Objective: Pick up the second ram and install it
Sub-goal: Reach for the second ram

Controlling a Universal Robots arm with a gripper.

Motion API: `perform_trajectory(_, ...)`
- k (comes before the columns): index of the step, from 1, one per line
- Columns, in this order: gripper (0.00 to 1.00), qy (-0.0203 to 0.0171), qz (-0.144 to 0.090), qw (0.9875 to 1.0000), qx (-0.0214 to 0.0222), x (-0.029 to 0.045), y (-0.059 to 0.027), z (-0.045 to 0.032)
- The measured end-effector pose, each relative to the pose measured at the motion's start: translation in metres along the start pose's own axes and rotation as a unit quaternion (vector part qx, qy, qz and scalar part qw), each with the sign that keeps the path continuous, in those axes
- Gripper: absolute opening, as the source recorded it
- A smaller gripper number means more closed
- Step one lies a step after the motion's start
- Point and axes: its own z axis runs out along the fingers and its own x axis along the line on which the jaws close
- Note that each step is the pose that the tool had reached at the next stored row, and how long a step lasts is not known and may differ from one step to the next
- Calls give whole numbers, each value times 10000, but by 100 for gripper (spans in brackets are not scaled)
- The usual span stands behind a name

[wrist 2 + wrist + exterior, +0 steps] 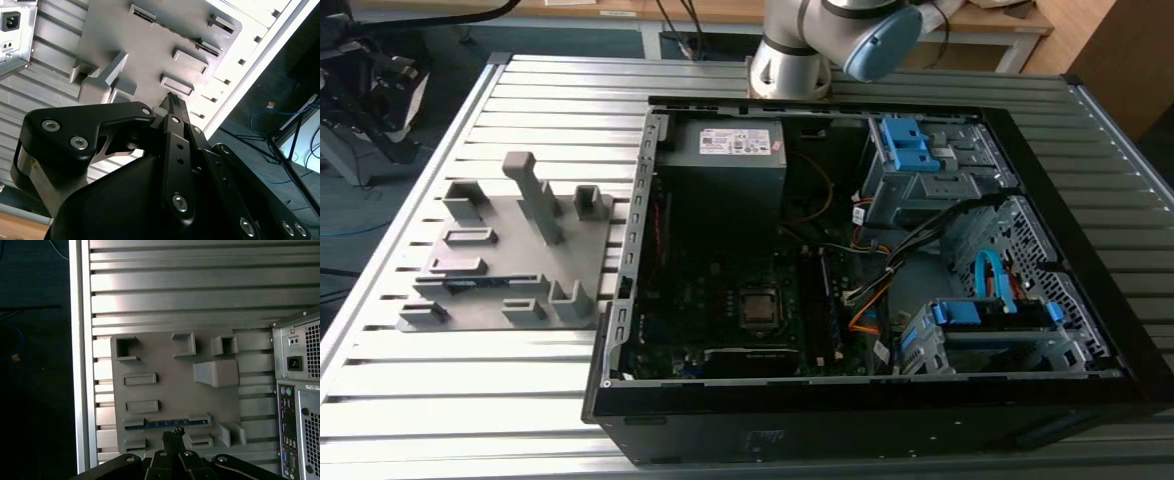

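Gripper [173,434] is hovering right over the grey holder block [165,385], fingers pinched together at the tip w/ nothing btwn them, and in the second wrist view they're looking just as closed. The second ram [165,424] is standing on edge in the block's long slot, a thin dark strip w/ a bluish edge, sitting just beside the fingertips in the first wrist view; can't tell if they're touching. In the exterior view the block is resting on the slatted table [480,400], at the exterior view's left of the open PC case [881,405], w/ the arm [814,40] rising behind the case
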Motion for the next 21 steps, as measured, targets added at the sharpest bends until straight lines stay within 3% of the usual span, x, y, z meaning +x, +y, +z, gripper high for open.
perform_trajectory(21,10,0,0,10000,0,74,-26,154)
